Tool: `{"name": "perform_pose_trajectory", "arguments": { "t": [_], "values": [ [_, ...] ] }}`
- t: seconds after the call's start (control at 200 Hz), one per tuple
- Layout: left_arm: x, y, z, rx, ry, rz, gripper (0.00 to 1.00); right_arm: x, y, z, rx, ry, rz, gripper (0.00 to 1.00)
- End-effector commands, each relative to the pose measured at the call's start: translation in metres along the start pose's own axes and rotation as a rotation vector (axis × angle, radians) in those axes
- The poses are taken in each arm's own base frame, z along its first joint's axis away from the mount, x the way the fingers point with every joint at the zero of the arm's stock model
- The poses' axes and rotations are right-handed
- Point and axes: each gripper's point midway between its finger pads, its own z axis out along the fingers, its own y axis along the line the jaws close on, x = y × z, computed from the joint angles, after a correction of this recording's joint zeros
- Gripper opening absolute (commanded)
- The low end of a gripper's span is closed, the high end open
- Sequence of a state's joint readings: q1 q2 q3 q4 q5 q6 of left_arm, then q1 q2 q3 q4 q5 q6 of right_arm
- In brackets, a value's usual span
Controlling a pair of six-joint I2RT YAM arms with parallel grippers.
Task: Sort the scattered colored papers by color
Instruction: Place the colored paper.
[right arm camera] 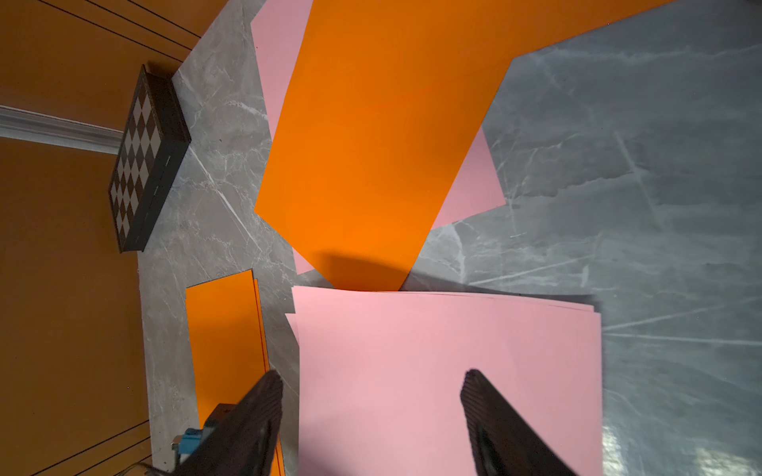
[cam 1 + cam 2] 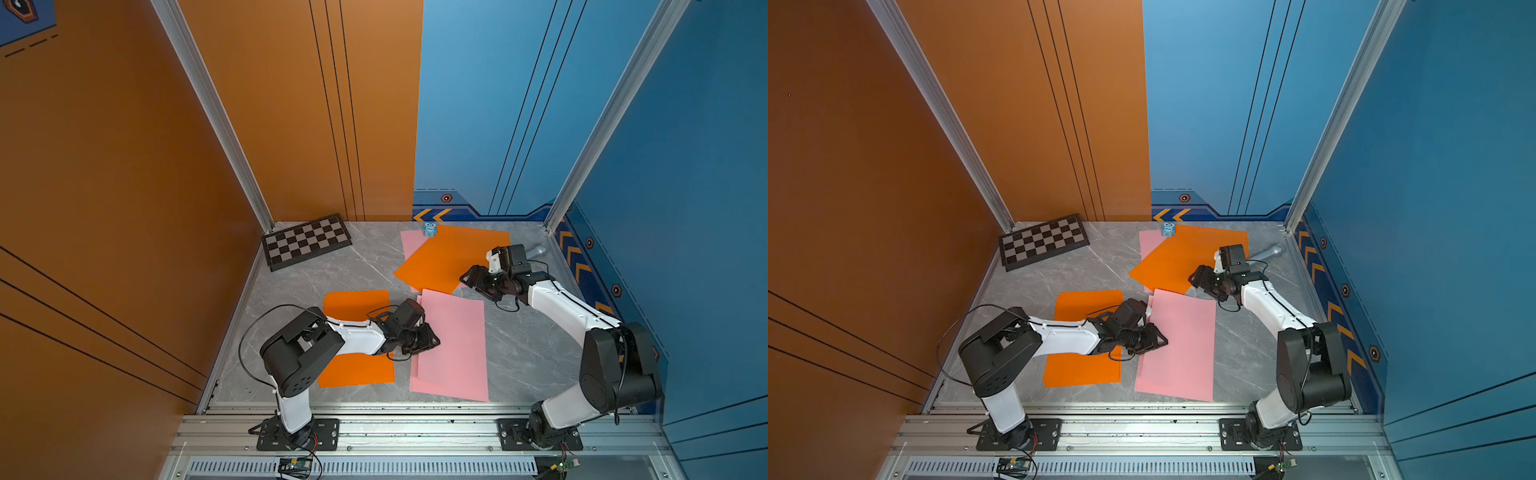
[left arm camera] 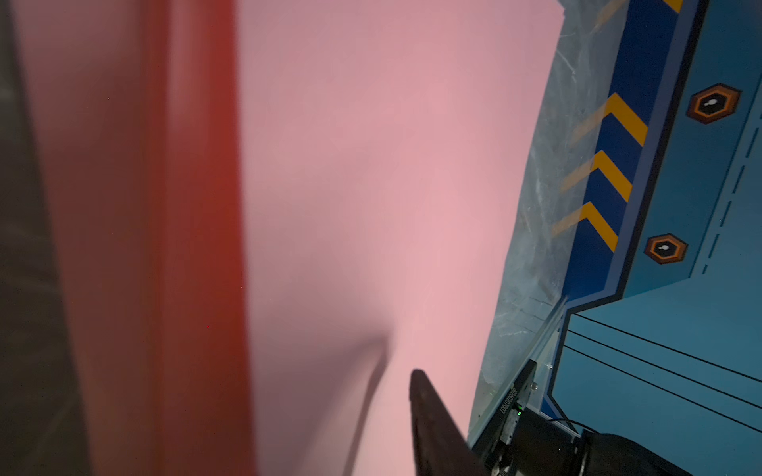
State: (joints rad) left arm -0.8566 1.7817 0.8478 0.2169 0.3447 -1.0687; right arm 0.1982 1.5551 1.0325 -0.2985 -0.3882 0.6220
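The sorting looks well past halfway. On the near left of the worktop [image 2: 532,353] lies an orange pile [image 2: 357,374]. It holds at least two sheets, going by the doubled edge in the right wrist view, and the left arm [image 2: 353,332] reaches across it. Just to its right, near the middle, lies a pink pile [image 2: 457,353] of several sheets, slightly fanned rather than squared. Neither pile shows the other colour in it. What is left lies at the far side. There at least two overlapping orange sheets sit askew on a pink sheet [image 2: 411,243], whose corners poke out from under them. A small blue toy [image 2: 429,229] stands at their far edge. By this reading at least three sheets remain: the orange ones for the near left pile, then the uncovered pink one for the pink pile. The pink pile's far end appears to lie over one orange sheet's near corner, so that corner may drag as the sheet is pulled away. The left jaws sit low at the pink pile's left edge. The left wrist view shows only one finger [image 3: 433,420] over pink and a blurred reddish band close to the lens, so it cannot be told whether they are parted or pinching a sheet. The right jaws stand wide and empty above the spot where the pink pile meets the far orange sheets. The chessboard [image 2: 305,241] at the far left takes no part.
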Motion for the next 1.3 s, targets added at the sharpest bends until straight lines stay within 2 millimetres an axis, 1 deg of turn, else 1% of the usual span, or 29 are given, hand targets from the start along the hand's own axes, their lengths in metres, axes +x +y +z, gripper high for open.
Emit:
{"name": "perform_pose_trajectory", "arguments": {
  "t": [0.0,0.025,0.045,0.075,0.15,0.19,0.235,0.35,0.405,0.45,0.46,0.495,0.581,0.636,0.686,0.776,0.951,1.066,1.101,1.111,1.131,1.216,1.296],
  "values": [
    [0.004,0.002,-0.011,-0.005,0.003,-0.005,0.99,0.018,-0.009,0.015,0.049,0.041,-0.038,0.67],
    [0.004,0.001,-0.014,-0.006,0.001,-0.007,0.98,0.022,-0.009,0.017,0.053,0.051,-0.043,0.62],
    [0.003,0.001,-0.016,-0.007,-0.002,-0.008,0.98,0.025,-0.009,0.020,0.055,0.059,-0.049,0.56],
    [0.004,0.001,-0.018,-0.012,-0.002,-0.008,0.98,0.030,-0.009,0.023,0.059,0.071,-0.057,0.46],
    [0.005,-0.003,-0.025,-0.011,-0.004,-0.003,0.98,0.040,-0.004,0.034,0.060,0.098,-0.075,0.17],
    [0.005,-0.005,-0.027,-0.015,-0.002,-0.003,0.98,0.046,-0.001,0.041,0.062,0.114,-0.085,0.07],
    [0.006,-0.006,-0.029,-0.017,0.005,0.006,0.98,0.051,0.003,0.049,0.064,0.132,-0.095,0.00],
    [0.007,-0.001,-0.036,-0.075,0.020,0.035,0.98,0.062,0.009,0.067,0.082,0.162,-0.117,0.00],
    [0.004,0.006,-0.045,-0.132,0.009,0.061,0.98,0.068,0.009,0.072,0.092,0.178,-0.121,0.00],
    [-0.002,0.011,-0.055,-0.176,-0.011,0.088,0.98,0.072,0.005,0.077,0.107,0.188,-0.119,0.00],
    [-0.001,0.016,-0.058,-0.200,-0.006,0.089,0.98,0.073,0.004,0.078,0.110,0.192,-0.119,0.00],
    [-0.007,0.023,-0.068,-0.241,-0.029,0.109,0.98,0.077,0.000,0.080,0.122,0.202,-0.117,0.00],
    [-0.024,0.036,-0.090,-0.331,-0.103,0.152,0.98,0.085,-0.011,0.081,0.151,0.208,-0.118,0.00],
    [-0.032,0.037,-0.098,-0.329,-0.133,0.152,0.98,0.087,-0.016,0.077,0.159,0.195,-0.122,0.00],
    [-0.037,0.034,-0.102,-0.327,-0.153,0.154,0.98,0.089,-0.018,0.073,0.161,0.185,-0.125,0.00],
    [-0.041,0.026,-0.098,-0.323,-0.160,0.174,0.98,0.092,-0.021,0.065,0.163,0.175,-0.134,0.00],
    [-0.050,0.015,-0.074,-0.279,-0.142,0.185,0.98,0.096,-0.019,0.046,0.142,0.145,-0.152,0.00],
    [-0.060,0.016,-0.061,-0.246,-0.140,0.161,0.98,0.096,-0.017,0.028,0.133,0.112,-0.162,0.00],
    [-0.062,0.019,-0.059,-0.252,-0.138,0.152,0.98,0.095,-0.018,0.021,0.137,0.100,-0.163,0.00],
    [-0.063,0.021,-0.058,-0.256,-0.139,0.148,0.98,0.095,-0.019,0.020,0.140,0.099,-0.163,0.00],
    [-0.071,0.016,-0.057,-0.232,-0.162,0.153,0.98,0.096,-0.020,0.017,0.143,0.095,-0.166,0.00],
    [-0.083,0.017,-0.054,-0.201,-0.174,0.134,0.98,0.100,-0.028,0.006,0.172,0.099,-0.174,0.01],
    [-0.092,0.015,-0.052,-0.164,-0.181,0.123,0.98,0.110,-0.039,0.004,0.204,0.133,-0.171,0.00]
  ]
}}
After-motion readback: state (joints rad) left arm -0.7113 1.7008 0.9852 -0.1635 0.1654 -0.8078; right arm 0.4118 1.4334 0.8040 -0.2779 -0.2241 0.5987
